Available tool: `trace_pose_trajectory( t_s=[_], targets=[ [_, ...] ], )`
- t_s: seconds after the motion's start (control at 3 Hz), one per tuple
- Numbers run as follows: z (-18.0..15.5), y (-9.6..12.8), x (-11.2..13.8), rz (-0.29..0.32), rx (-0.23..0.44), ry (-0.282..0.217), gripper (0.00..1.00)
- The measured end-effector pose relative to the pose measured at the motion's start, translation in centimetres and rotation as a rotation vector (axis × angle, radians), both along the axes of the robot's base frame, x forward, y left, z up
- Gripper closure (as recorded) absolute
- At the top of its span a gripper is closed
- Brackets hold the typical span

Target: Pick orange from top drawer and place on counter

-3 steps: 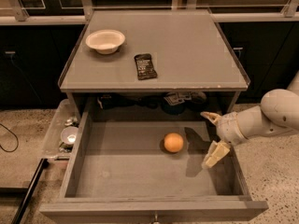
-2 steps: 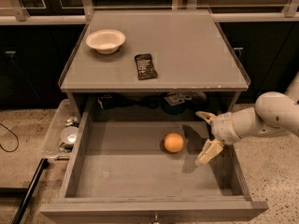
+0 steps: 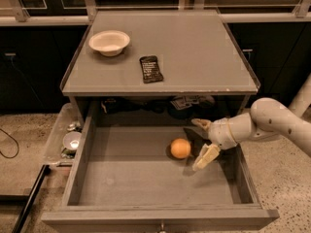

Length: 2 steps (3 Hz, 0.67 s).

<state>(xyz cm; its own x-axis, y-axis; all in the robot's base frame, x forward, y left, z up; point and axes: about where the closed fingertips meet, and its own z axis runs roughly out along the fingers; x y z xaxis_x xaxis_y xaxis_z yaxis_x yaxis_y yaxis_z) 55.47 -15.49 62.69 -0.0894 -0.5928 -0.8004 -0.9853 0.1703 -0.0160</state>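
Note:
The orange [image 3: 180,148] lies on the bare bottom of the open top drawer [image 3: 121,178], right of its middle. My gripper [image 3: 203,141] reaches in from the right, inside the drawer, open, with one finger behind and one in front. It sits just right of the orange, a small gap apart, holding nothing. The counter [image 3: 194,52] is the grey cabinet top above the drawer.
A white bowl [image 3: 109,42] and a dark flat packet [image 3: 151,68] sit on the counter's left half. A clear bin [image 3: 68,137] with small items stands on the floor left of the drawer. Dark clutter [image 3: 187,103] lies in the cabinet behind the drawer.
My gripper has moved left inside the drawer, closer to the orange. The orange has not moved.

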Motion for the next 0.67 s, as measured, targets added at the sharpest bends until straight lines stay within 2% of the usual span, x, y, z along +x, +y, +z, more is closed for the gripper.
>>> trace_pose_trajectory(
  t_s=[0.33, 0.67],
  targets=[
    [-0.23, 3.41, -0.45, 0.061, -0.008, 0.011, 0.0],
    [-0.24, 3.42, -0.45, 0.061, -0.008, 0.011, 0.0]
  ],
)
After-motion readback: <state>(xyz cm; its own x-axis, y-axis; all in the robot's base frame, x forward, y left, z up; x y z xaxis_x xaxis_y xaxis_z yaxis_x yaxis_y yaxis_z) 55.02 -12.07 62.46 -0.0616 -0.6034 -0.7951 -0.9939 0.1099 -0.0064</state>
